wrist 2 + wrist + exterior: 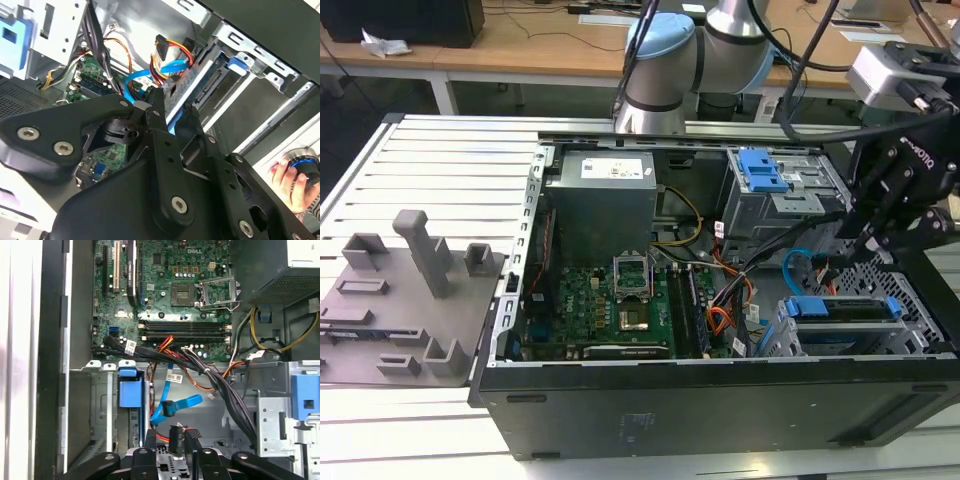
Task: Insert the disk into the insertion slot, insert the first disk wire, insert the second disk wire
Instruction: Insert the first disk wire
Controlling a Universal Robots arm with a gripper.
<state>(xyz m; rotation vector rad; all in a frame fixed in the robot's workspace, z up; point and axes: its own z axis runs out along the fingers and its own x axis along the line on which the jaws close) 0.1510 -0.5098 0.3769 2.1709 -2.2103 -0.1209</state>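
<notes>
While your gripper (pixel 170 440) holds nothing between narrow fingers (pixel 159 112), it hangs just above the disk (pixel 845 310), which sits in the insertion slot (pixel 790 335) beside the blue cable (pixel 172 407).

Wooden desks (pixel 520 45) behind slatted table (pixel 450 170)

Disk (pixel 843 309) w/ blue carrier sits seated in low grey insertion slot (pixel 790 335), standing on edge
</notes>
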